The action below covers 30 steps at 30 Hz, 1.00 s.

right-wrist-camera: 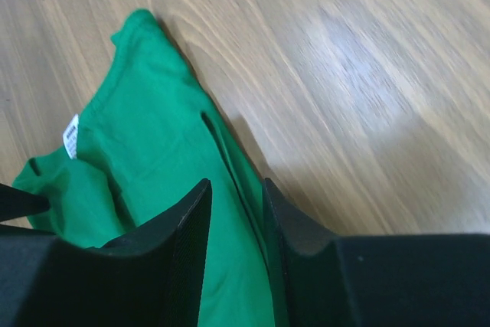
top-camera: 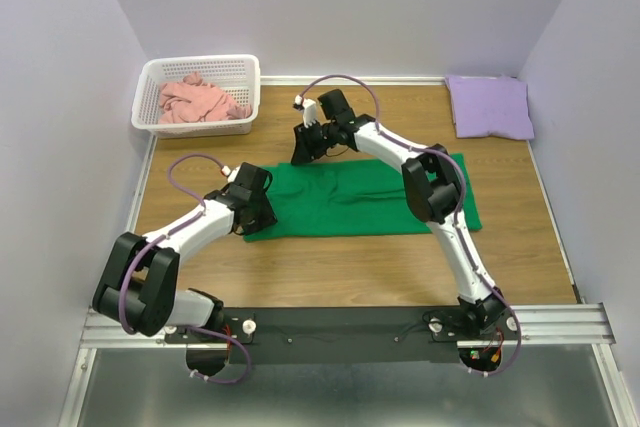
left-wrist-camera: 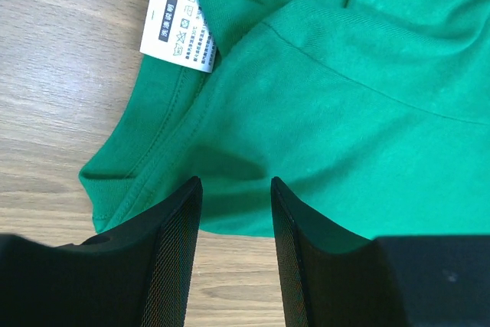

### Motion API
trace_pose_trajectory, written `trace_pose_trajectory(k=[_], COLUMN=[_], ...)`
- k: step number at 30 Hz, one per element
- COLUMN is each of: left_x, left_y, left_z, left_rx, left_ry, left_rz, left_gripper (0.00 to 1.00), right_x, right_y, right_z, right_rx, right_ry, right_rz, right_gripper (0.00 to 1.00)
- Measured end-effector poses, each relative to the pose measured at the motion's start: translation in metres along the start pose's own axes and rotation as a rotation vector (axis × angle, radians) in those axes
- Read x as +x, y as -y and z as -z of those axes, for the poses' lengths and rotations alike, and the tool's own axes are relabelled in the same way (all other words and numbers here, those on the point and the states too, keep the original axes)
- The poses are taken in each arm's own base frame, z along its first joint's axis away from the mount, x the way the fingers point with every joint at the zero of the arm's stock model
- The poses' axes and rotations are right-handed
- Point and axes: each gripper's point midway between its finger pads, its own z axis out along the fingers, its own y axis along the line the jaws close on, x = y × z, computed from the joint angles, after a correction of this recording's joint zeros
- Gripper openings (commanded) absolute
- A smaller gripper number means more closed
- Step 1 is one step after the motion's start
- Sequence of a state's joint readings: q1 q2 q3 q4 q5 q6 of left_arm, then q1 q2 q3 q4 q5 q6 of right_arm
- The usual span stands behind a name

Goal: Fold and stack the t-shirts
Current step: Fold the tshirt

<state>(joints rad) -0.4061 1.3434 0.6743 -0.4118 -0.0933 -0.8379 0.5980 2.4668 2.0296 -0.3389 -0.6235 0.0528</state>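
A bright green t-shirt lies folded into a long band across the middle of the table. My left gripper is at its near-left corner. In the left wrist view the left gripper stands open. Bare wood shows between its fingers, and the green hem and white neck label lie just past the tips. My right gripper hangs over the shirt's far-left edge. In the right wrist view the right gripper is open, with the green cloth's edge running under the gap. A folded lavender t-shirt lies back right. A salmon pink t-shirt lies crumpled in the basket.
A white lattice basket stands at the back left corner of the wooden table. Pale walls close in the left, right and back sides. A metal rail carrying both arm bases runs along the near edge.
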Motion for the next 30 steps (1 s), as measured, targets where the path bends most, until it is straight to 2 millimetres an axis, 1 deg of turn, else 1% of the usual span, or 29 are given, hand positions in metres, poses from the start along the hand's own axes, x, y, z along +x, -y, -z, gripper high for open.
trace_pose_trajectory(k=[4,8,10,13,16,19,20,21,22,26,28,30], left_x=[0.001,0.002,0.003,0.003,0.003,0.003,0.003,0.003,0.003,0.003,0.003,0.003], left_y=[-0.001,-0.002,-0.003,-0.003,-0.003,-0.003,-0.003,-0.003,-0.003,-0.003,-0.002,-0.002], left_z=[-0.002,-0.003,-0.003,-0.003,-0.003,-0.003,-0.003,-0.004,-0.004,-0.004,-0.004,-0.004], left_rx=[-0.006,-0.010,-0.012,-0.012,-0.012,-0.012,-0.011,-0.011,-0.011,-0.010,-0.008,-0.007], left_ry=[-0.006,-0.010,-0.012,-0.012,-0.012,-0.013,-0.013,-0.013,-0.014,-0.014,-0.015,-0.017], left_rz=[-0.004,-0.009,-0.012,-0.015,-0.017,-0.017,-0.018,-0.020,-0.020,-0.023,-0.024,-0.024], left_gripper=[0.49,0.49,0.49,0.49,0.49,0.49,0.49,0.49,0.49,0.49,0.49,0.49], right_x=[-0.007,-0.010,-0.013,-0.013,-0.007,-0.002,-0.002,-0.003,-0.004,-0.011,-0.013,-0.016], right_y=[-0.005,-0.010,-0.010,-0.010,-0.009,-0.010,-0.010,-0.011,-0.012,-0.015,-0.015,-0.016], right_z=[-0.010,-0.019,-0.022,-0.027,-0.033,-0.037,-0.037,-0.037,-0.037,-0.036,-0.035,-0.035], right_rx=[-0.030,-0.046,-0.051,-0.056,-0.065,-0.078,-0.082,-0.083,-0.086,-0.093,-0.093,-0.094], right_ry=[0.011,0.018,0.025,0.027,0.016,0.005,0.005,0.007,0.008,0.022,0.026,0.031], right_rz=[0.017,0.027,0.031,0.031,0.020,0.012,0.011,0.012,0.008,0.021,0.024,0.029], right_gripper=[0.42,0.45,0.46,0.46,0.43,0.34,0.26,0.23,0.21,0.20,0.12,0.07])
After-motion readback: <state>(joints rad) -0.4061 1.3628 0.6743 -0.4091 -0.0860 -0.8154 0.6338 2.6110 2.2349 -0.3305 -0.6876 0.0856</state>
